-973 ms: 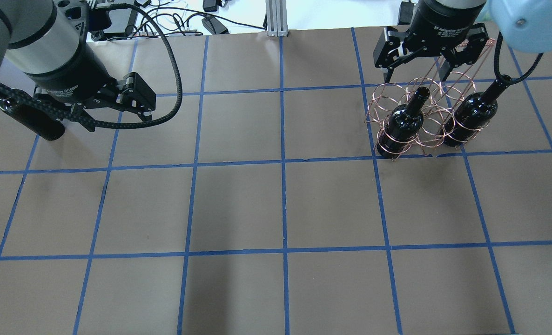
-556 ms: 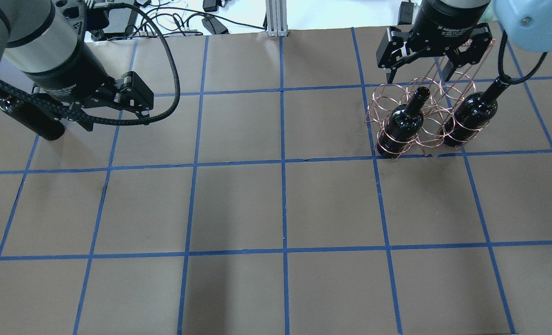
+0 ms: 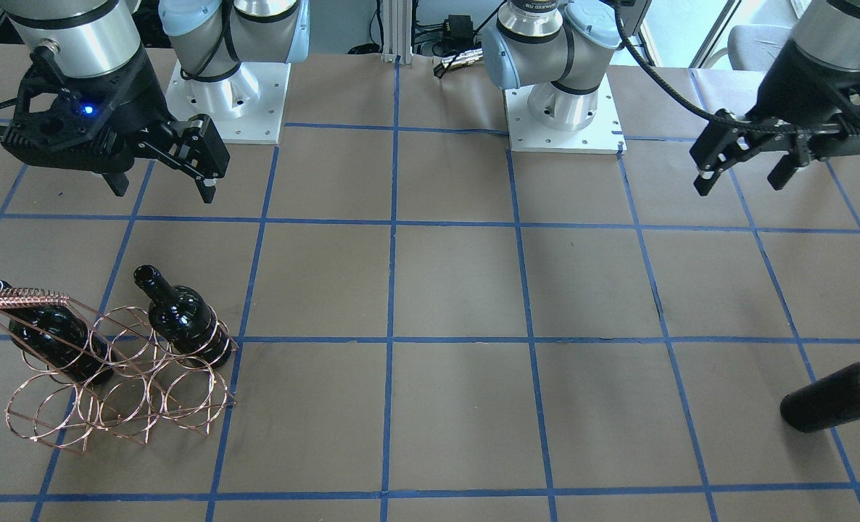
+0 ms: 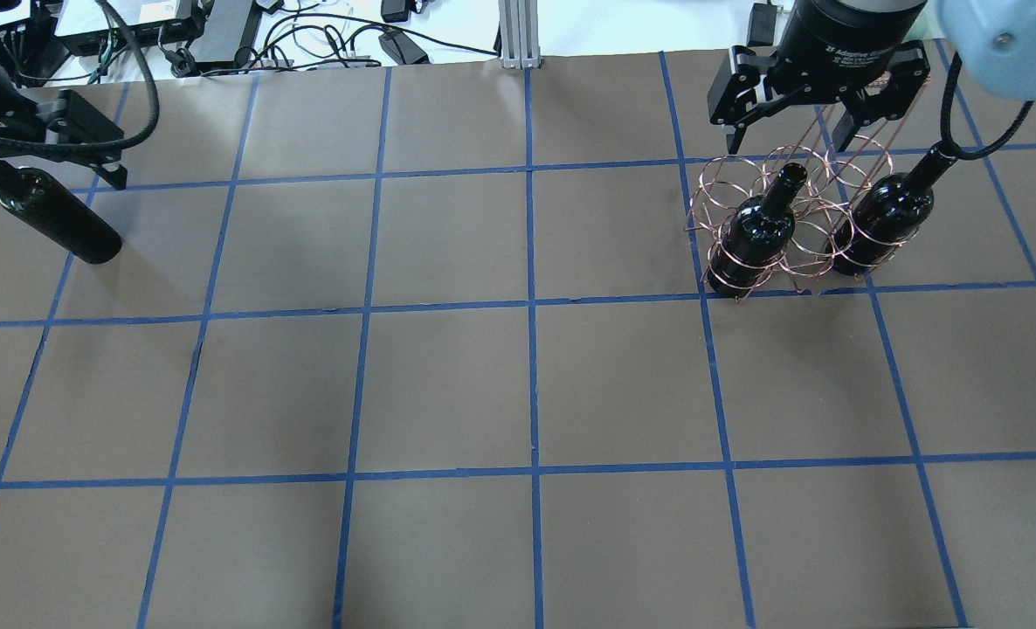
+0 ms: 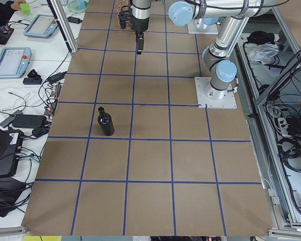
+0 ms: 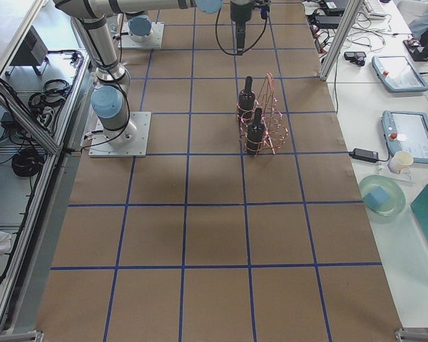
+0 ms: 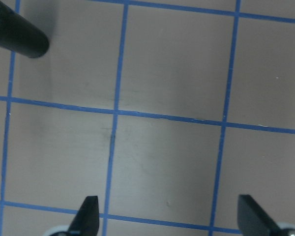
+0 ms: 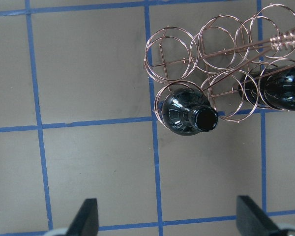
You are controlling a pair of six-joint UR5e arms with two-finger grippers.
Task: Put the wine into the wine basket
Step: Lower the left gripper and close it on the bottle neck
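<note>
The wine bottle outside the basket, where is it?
The wine bottle stands upright at the overhead view's far left, by the left gripper, far from the wine basket.

Brown table (image 4: 448, 384) with blue tape grid (image 4: 533, 303), cables (image 4: 304, 37) and teach pendant (image 6: 410, 135) alongside

The left gripper (image 3: 738, 185), jaws spread, has swung further toward the far left corner of the overhead view, where most of the arm is now out of frame. The lone wine bottle (image 4: 55, 218), whose neck the arm and its cable covered a second ago, now stands almost fully exposed. The right gripper (image 4: 787, 144) has edged only slightly, up and to the right.
</note>
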